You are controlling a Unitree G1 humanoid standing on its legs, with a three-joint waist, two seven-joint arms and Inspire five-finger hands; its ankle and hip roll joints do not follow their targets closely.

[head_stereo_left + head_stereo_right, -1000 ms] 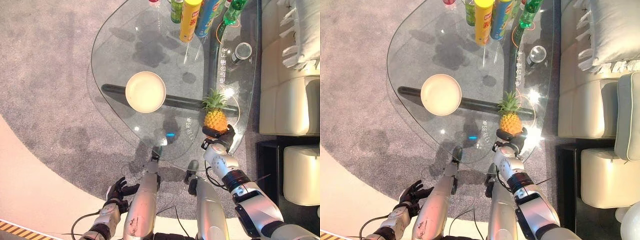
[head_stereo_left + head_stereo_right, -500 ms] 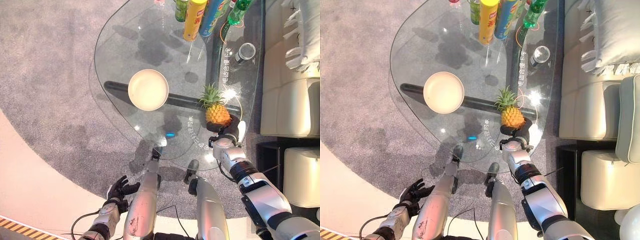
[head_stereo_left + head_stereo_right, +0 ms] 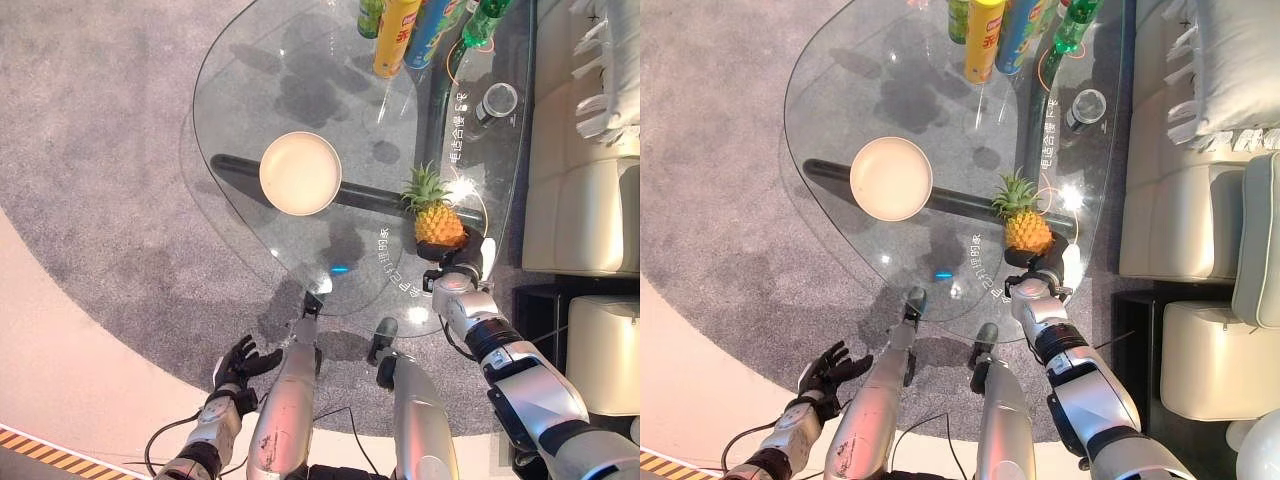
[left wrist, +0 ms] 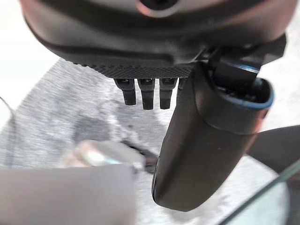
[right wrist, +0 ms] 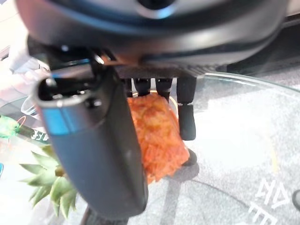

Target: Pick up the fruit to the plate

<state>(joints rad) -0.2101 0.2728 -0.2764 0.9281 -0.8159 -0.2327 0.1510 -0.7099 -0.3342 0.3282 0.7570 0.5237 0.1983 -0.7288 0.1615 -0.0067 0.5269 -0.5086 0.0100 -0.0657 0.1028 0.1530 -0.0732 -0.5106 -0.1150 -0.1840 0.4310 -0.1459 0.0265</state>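
Pineapple (image 3: 438, 224) stands on table (image 3: 250, 110), our right hand (image 3: 455, 272) fingers (image 5: 186, 115) closing around it; plate (image 3: 300, 173) holds nothing; left hand (image 3: 238, 362) fingers spread.

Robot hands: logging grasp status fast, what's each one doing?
Left robot hand: open, holding nothing, low beside the table.
Right robot hand: at the pineapple, fingers around it; firm grip cannot be told.

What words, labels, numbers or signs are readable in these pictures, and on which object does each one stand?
White characters on the glass table, in rows near the pineapple: too small to read.
Label on the yellow canister: too blurred to read.
Label on the blue canister: too blurred to read.
Label on the green bottle: too small to read.
No text here can be quoted with confidence.
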